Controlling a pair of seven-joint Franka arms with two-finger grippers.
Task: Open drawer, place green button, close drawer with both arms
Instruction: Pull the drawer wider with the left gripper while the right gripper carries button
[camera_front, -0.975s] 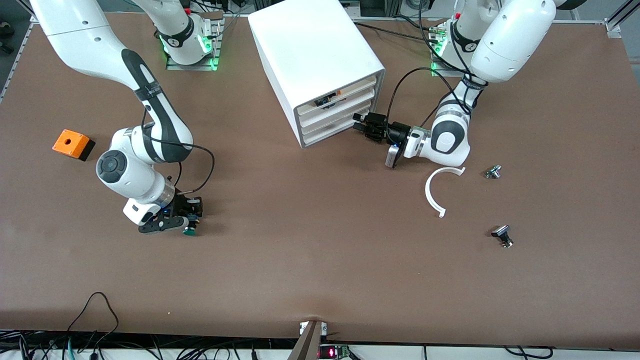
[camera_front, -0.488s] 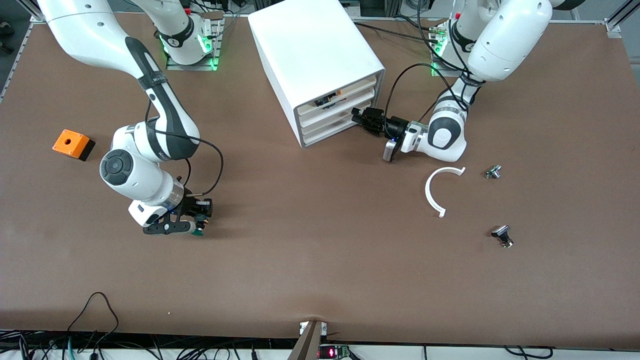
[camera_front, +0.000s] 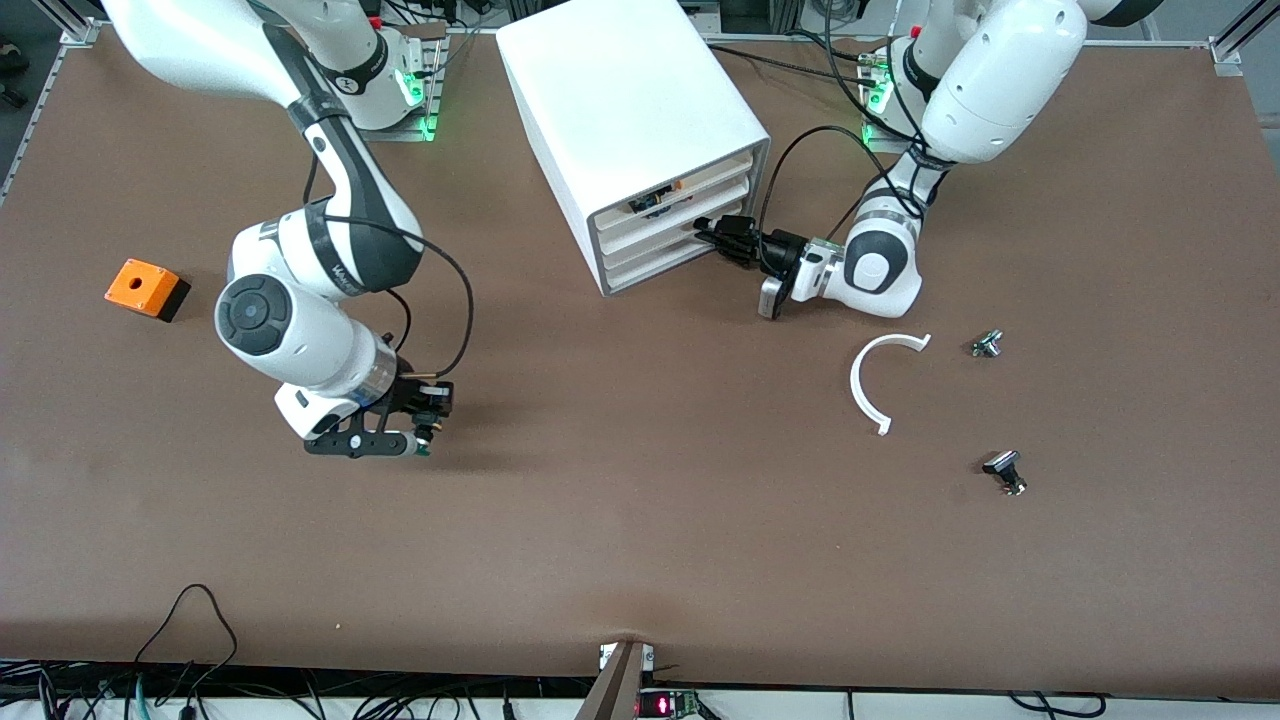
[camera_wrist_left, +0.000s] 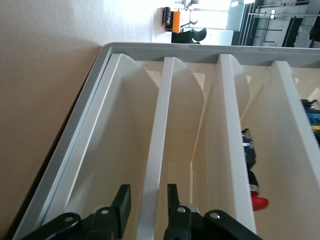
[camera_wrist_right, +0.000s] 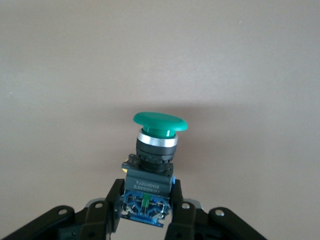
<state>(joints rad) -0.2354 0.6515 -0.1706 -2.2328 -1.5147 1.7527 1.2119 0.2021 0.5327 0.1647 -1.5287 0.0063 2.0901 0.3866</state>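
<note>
Right pincer (camera_wrist_right: 146, 207): clamping the button (camera_wrist_right: 152, 160) by its dark body, green cap pointing away, holding it above the table (camera_front: 640, 520), ready to carry.
Left pincer (camera_wrist_left: 145, 210): at the cabinet (camera_front: 620, 110) face, about 2 o'clock of the right pincer, fingers straddling a drawer (camera_wrist_left: 152, 165) front edge, partly apart, not visibly gripping.
Drawer: sitting flush, probably because pulling is next.
Stage: likely early.

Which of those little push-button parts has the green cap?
The button gripped by the right gripper, over the bare table toward the right arm's end. The two small parts lying toward the left arm's end are black and silver, with no green.
</note>
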